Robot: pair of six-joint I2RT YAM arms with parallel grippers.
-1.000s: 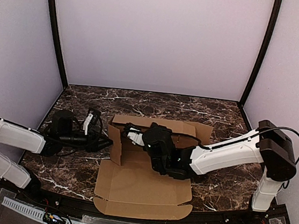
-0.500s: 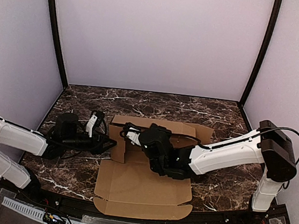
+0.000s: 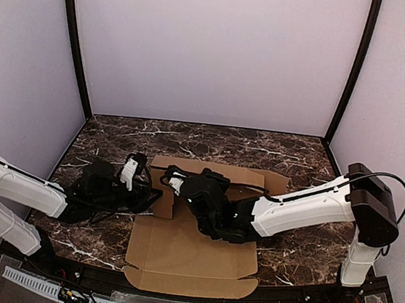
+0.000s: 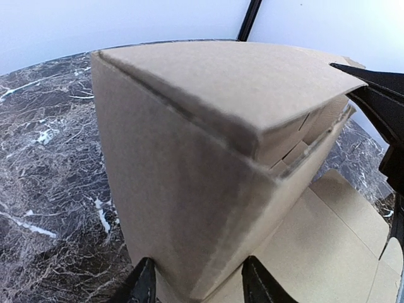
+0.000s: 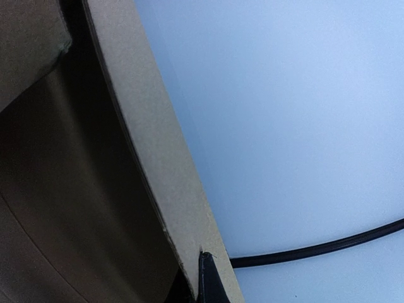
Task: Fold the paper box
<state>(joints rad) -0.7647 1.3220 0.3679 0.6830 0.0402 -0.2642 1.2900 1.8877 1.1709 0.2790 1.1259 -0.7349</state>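
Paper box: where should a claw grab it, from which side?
Probably the raised left wall, from the left: it stands up as a thin panel a claw can pinch, while the near panel lies flat on the table. The left claw straddles it there.

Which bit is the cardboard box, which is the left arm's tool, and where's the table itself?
paper box (image 3: 190,256): top view, its flat near panel.
left tool (image 4: 199,289): left wrist view, midway between its fingertips, either side of the raised wall.
table (image 3: 116,138): top view, bare marble at the far left.
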